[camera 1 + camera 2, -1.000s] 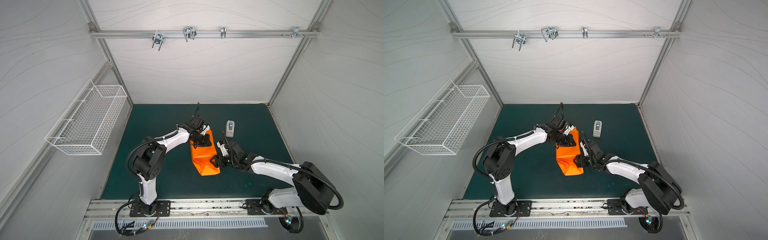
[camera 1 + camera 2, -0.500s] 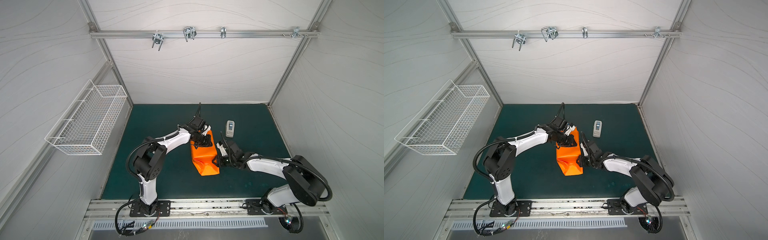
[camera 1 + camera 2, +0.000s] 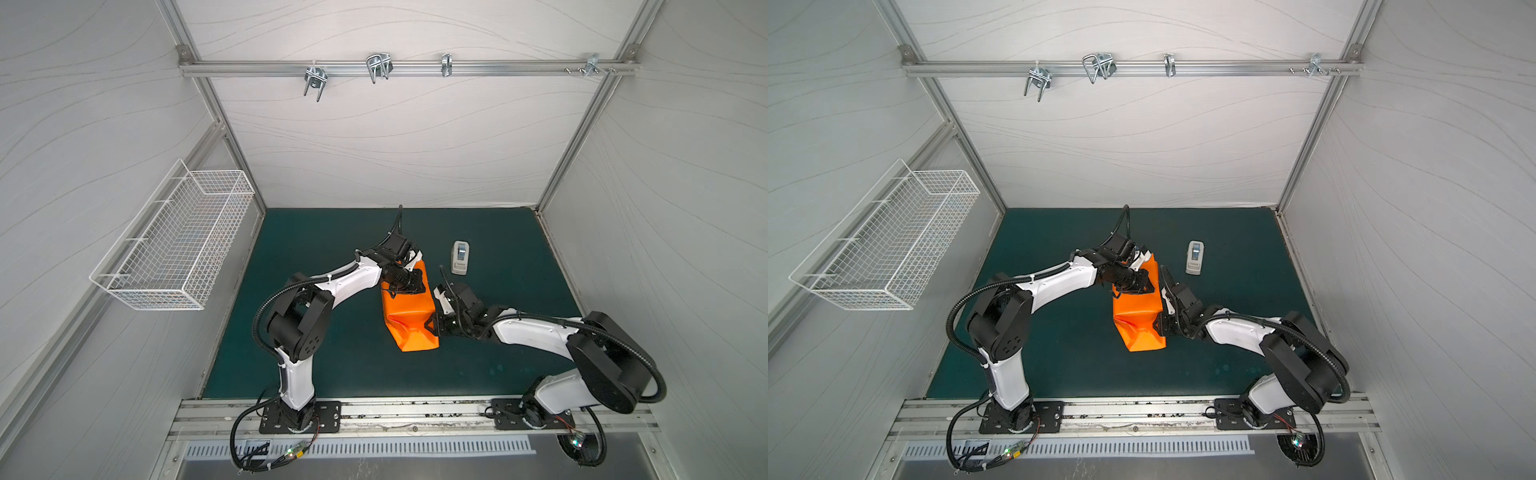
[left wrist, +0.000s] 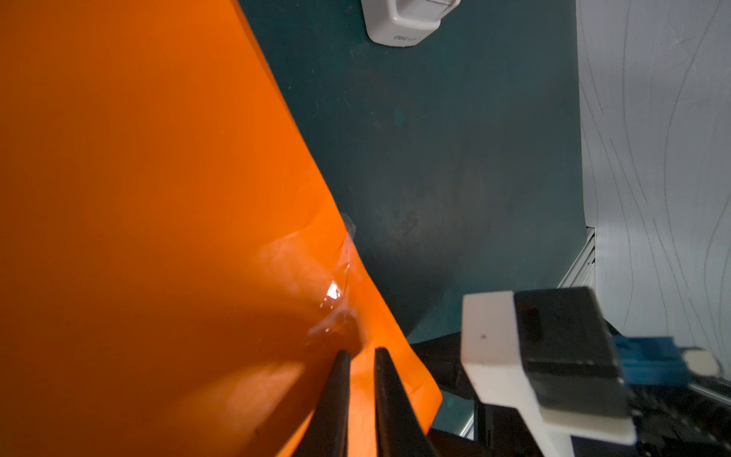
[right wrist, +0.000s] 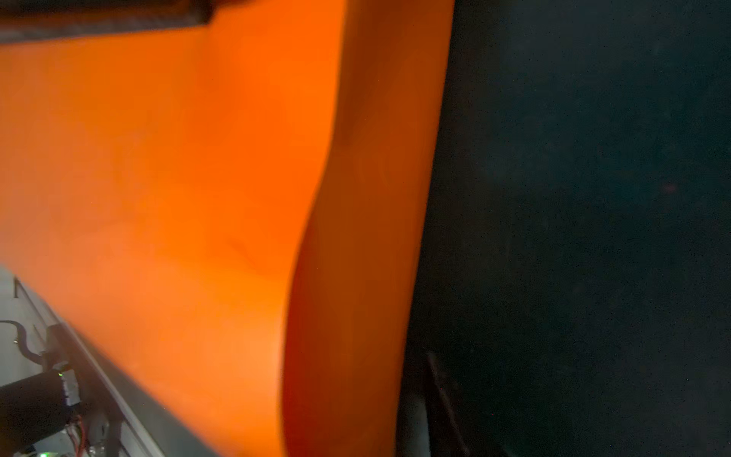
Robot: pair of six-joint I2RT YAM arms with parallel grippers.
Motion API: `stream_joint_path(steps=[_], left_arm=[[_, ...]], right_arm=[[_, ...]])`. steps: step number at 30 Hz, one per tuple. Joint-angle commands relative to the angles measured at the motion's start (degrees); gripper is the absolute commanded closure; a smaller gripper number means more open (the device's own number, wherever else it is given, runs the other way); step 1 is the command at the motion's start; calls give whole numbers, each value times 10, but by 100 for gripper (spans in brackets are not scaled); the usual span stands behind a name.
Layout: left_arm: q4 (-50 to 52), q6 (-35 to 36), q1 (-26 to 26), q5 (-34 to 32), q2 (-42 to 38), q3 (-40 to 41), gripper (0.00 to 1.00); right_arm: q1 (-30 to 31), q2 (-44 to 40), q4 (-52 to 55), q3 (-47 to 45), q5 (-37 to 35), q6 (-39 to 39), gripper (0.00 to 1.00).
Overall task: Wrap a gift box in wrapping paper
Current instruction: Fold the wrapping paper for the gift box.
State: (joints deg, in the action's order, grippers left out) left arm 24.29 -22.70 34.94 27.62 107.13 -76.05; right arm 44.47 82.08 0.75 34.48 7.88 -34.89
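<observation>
The orange wrapping paper (image 3: 409, 318) (image 3: 1138, 320) is folded into an oblong parcel on the green mat; the gift box is hidden inside it. My left gripper (image 3: 409, 283) (image 4: 362, 352) is at the parcel's far end, jaws nearly together with a paper flap (image 4: 368, 380) pinched between them. A strip of clear tape (image 4: 336, 294) glints just ahead of them. My right gripper (image 3: 432, 326) (image 3: 1159, 325) is at the parcel's right edge, closed on a standing paper fold (image 5: 348, 277). One dark finger (image 5: 441, 391) shows beside the fold; the fold hides the other.
A white-grey tape dispenser (image 3: 460, 258) (image 3: 1195, 257) (image 4: 407, 19) lies on the mat (image 3: 316, 249) behind and right of the parcel. A wire basket (image 3: 178, 245) hangs on the left wall. The right arm's wrist block (image 4: 534, 356) sits close beside my left gripper.
My right gripper has drawn back slightly to the right at the parcel's right edge, and its arm shifted. The left gripper and parcel have barely moved.
</observation>
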Motion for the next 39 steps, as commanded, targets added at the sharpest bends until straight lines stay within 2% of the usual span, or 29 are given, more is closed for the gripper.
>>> stream_joint_path(steps=[1,3,5,6,7,9,12,16,20,24,25,29,32,34,36,39], left_arm=[[22,0,7,-22,32,13,84],[22,-2,7,-23,33,13,84],[22,-2,7,-24,33,13,84],[22,-2,7,-25,33,13,84],[22,-3,7,-25,32,13,84],[22,-2,7,-26,32,15,84],[21,-3,7,-28,30,17,84],[19,-5,7,-26,30,18,84],[18,-5,7,-26,29,19,84],[16,-6,7,-26,29,21,84],[17,-6,7,-26,28,22,84],[14,-6,7,-27,26,25,84],[15,-6,7,-27,26,25,84],[15,-6,7,-27,26,25,84],[15,-4,7,-26,26,25,84],[16,-4,7,-26,25,28,84]], right_arm=[[5,-21,23,-10,-19,-20,73],[5,-18,29,-6,-21,-20,89],[6,-11,45,6,-26,-25,95],[6,-7,48,13,-21,-24,95],[7,-4,48,15,-19,-24,91],[11,-5,47,15,-18,-27,73],[17,-21,52,5,-22,-32,55],[26,-46,53,-17,-27,-52,55],[40,-43,49,-27,-31,-64,72],[46,-21,44,-20,-30,-67,98],[46,-18,46,-16,-31,-66,100],[49,-19,55,-8,-34,-63,100],[53,-41,63,-12,-38,-58,76],[53,-65,75,-19,-45,-52,68],[53,-104,105,-25,-66,-44,66],[44,-179,153,-38,-103,-48,76]])
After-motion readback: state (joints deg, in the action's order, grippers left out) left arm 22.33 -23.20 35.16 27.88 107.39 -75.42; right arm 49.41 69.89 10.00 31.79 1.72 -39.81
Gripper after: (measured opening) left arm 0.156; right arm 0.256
